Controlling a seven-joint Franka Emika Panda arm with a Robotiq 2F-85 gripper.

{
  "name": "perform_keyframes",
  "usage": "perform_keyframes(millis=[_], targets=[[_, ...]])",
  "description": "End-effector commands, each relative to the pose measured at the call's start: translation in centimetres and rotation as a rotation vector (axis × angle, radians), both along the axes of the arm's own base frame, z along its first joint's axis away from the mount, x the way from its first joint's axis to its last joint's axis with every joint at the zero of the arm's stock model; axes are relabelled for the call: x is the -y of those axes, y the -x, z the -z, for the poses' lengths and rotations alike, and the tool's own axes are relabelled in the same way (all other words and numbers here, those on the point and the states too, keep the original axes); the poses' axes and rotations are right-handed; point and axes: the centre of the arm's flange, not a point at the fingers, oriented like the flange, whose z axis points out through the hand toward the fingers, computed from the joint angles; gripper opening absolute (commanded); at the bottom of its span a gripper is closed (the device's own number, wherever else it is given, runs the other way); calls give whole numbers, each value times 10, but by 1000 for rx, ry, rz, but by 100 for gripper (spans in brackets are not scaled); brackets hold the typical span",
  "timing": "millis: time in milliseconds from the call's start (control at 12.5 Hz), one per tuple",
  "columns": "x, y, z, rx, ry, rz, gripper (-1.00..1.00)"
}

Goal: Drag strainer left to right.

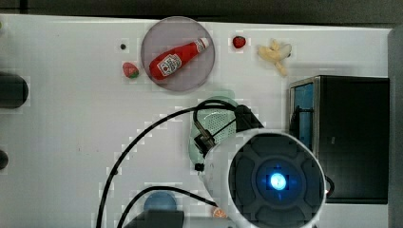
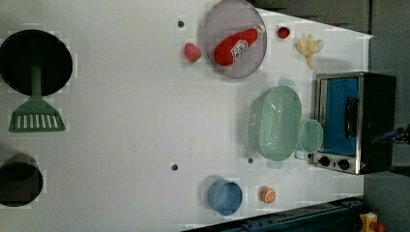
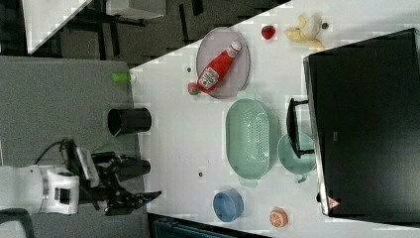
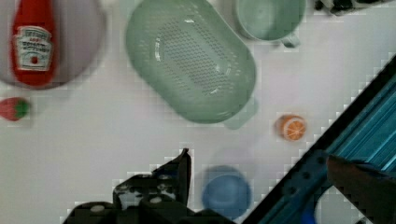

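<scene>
The strainer (image 2: 275, 123) is a pale green oval colander with a holed basin, lying on the white table just beside the toaster oven. It also appears in the right view (image 3: 247, 138) and the wrist view (image 4: 191, 60). In the top view the arm's white body covers part of the strainer (image 1: 214, 121). My gripper (image 4: 268, 170) is open and empty, high above the table and well clear of the strainer. One dark finger (image 4: 184, 165) points toward the blue bowl. In the right view the gripper (image 3: 141, 197) hangs off the table's left edge.
A mint cup (image 2: 310, 136) touches the strainer's side next to the toaster oven (image 2: 355, 121). A blue bowl (image 2: 225, 197) and an orange slice (image 2: 267, 195) lie near the table edge. A plate (image 2: 217, 24) holds a ketchup bottle (image 2: 237, 45). The left view's left has a black pan (image 2: 36, 60), spatula and cup.
</scene>
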Motion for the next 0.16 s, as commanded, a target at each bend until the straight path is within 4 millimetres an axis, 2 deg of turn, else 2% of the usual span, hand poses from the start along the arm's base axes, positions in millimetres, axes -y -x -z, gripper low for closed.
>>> perform_keyframes(millis=[80,160], targets=[[-1,-6,15,-44,5,-36,100],[-1,-7,16,-48,5,-36,100]])
